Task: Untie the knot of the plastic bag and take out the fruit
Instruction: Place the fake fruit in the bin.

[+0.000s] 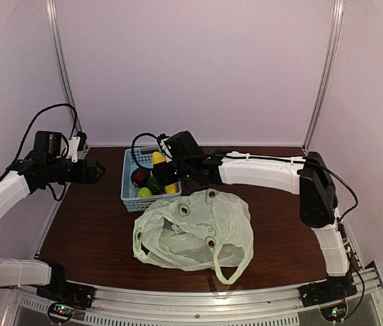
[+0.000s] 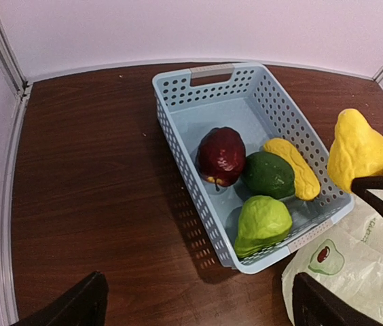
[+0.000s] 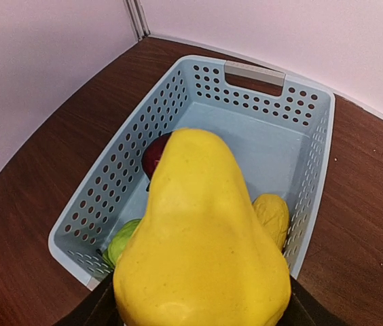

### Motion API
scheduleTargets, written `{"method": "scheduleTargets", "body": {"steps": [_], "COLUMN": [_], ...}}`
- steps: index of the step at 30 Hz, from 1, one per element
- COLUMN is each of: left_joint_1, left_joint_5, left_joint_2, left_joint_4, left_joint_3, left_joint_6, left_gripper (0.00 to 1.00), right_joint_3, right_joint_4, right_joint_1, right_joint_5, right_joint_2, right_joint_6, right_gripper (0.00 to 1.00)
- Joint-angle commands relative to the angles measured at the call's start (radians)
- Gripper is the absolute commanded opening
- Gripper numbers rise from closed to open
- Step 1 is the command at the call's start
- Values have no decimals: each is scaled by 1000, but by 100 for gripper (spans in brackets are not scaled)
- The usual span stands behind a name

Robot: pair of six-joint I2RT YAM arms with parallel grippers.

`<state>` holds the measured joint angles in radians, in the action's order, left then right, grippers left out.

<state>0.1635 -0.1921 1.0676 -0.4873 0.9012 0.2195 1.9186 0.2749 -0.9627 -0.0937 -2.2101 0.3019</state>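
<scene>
Our right hand [image 3: 195, 309] pinches a yellow fruit [image 3: 198, 231] over the basket [image 3: 273, 88], seemingly to drop it in. Our left hand [image 1: 95, 171] hangs spread, clear of the bag [image 1: 198, 231].

The top view looks down from behind the arms over the whole bench [image 1: 89, 238]. The left wrist view looks across from the bench's left side. The right wrist view sits close above the blue basket [image 3: 266, 142] and yellow fruit [image 3: 205, 238], which all three share.
</scene>
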Motion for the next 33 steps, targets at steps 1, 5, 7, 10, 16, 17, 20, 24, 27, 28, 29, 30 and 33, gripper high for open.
{"method": "scheduleTargets", "body": {"steps": [1, 5, 7, 10, 16, 17, 20, 24, 27, 28, 29, 30, 33], "left_joint_1": [-5, -5, -5, -5, -5, -5, -5, -5, -5, -5, -5, -5, -5], "left_joint_5": [74, 93, 91, 88, 100, 98, 95, 103, 98, 97, 96, 96, 99], "left_joint_2": [-31, -36, -41, -43, -54, -55, -54, -57, -58, -58, -58, -59, -64], "left_joint_4": [35, 30, 30, 30, 30, 29, 29, 26, 26, 27, 26, 26, 26], "left_joint_3": [-9, -5, -8, -7, -6, -8, -8, -7, -8, -8, -8, -8, -8], "left_joint_6": [-35, -43, -43, -45, -49, -49, -54, -56, -55, -56, -56, -56, -55], "left_gripper": [96, 96, 96, 96, 96, 96, 96, 96, 97, 97, 96, 96, 97], "right_joint_3": [96, 188, 213, 227, 233, 233, 239, 239, 238, 238, 237, 235, 225], "right_joint_4": [16, 22, 24, 22, 18, 15, 14, 16, 15, 15, 16, 14, 11], "right_joint_1": [20, 40, 47, 58, 70, 71, 76, 76, 78, 77, 78, 78, 77], "right_joint_5": [-47, -40, -43, -45, -23, -16, 4, 11, 13, 14, 14, 13, 10], "right_joint_2": [-85, -169, -195, -220, -249, -253, -262, -255, -246, -242, -237, -230, -207], "right_joint_6": [18, 39, 43, 47, 76, 77, 85, 80, 74, 71, 69, 69, 66], "right_gripper": [67, 67, 67, 68, 75, 77, 84, 89, 93, 93, 93, 94, 94]}}
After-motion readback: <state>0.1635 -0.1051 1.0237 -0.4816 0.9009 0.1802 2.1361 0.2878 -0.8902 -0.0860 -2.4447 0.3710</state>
